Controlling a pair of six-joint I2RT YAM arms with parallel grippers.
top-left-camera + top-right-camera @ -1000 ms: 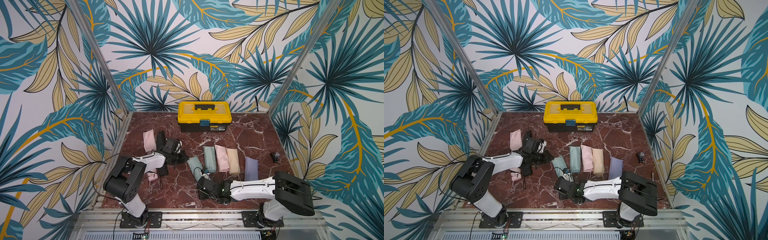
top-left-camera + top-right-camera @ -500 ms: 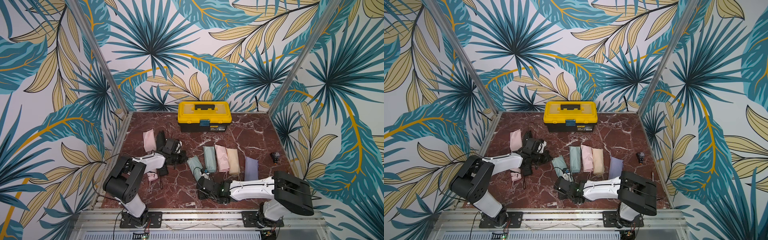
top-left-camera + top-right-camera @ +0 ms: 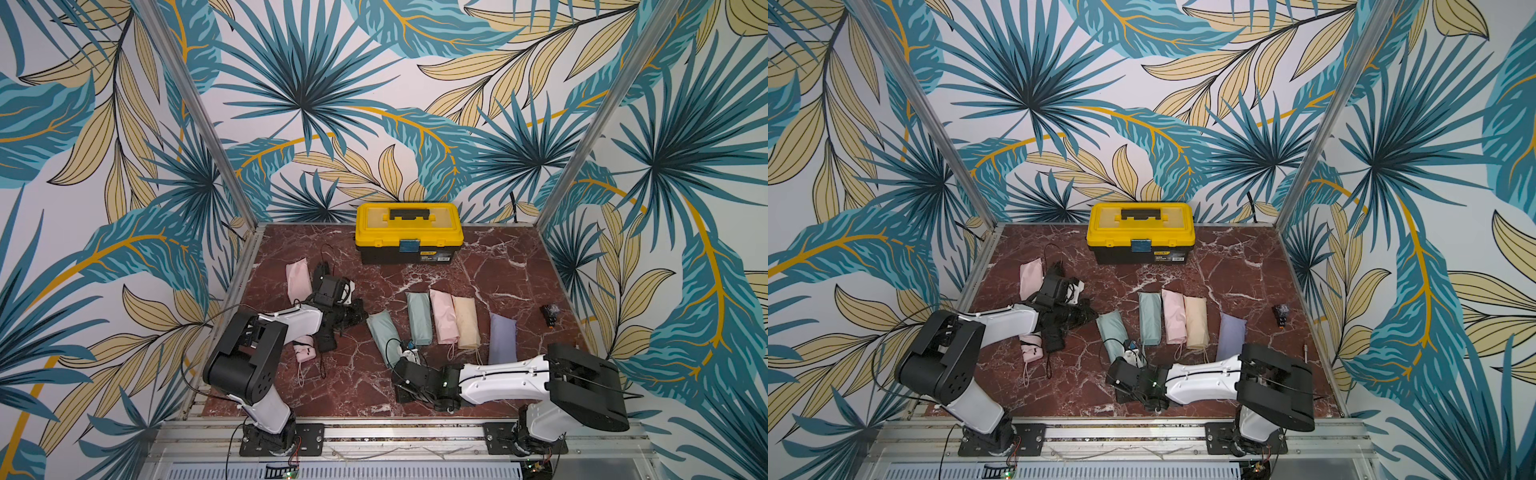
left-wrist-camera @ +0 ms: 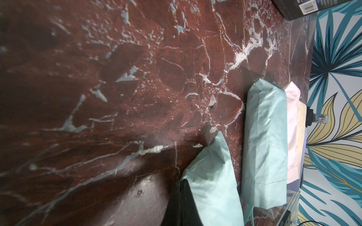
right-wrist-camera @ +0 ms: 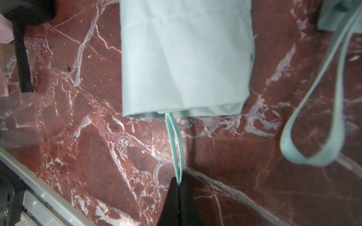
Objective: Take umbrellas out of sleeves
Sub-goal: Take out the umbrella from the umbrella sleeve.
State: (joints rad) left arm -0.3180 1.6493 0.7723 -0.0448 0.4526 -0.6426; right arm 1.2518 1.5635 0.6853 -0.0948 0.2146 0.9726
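Observation:
A tilted mint sleeve [image 3: 380, 336] [image 3: 1113, 336] lies mid-table, its umbrella hidden inside. My left gripper [image 3: 361, 313] [image 4: 180, 181] is shut on the far closed corner of that sleeve [image 4: 211, 185]. My right gripper [image 3: 401, 368] [image 5: 179, 184] sits at the open end [image 5: 184, 109], shut on the thin mint wrist loop [image 5: 174, 144] that comes out of it. Beside it lie mint [image 3: 417, 318], pink [image 3: 444, 316], beige [image 3: 466, 322] and lilac [image 3: 503, 338] sleeved umbrellas. A bare pink umbrella [image 3: 305, 351] and a black one [image 3: 326, 338] lie under my left arm, with a flat pink sleeve [image 3: 298, 280] behind.
A yellow-lidded black toolbox [image 3: 409, 232] stands at the back middle. A small black object [image 3: 549, 313] lies near the right wall. A second mint loop [image 5: 313, 137] curls on the red marble table [image 3: 478, 266] next to my right gripper. The metal front rail [image 3: 374, 432] runs close behind both arms.
My left gripper has closed on the mint sleeve's far corner. My left arm has shifted slightly to the left, and the right gripper has stayed shut on the loop.

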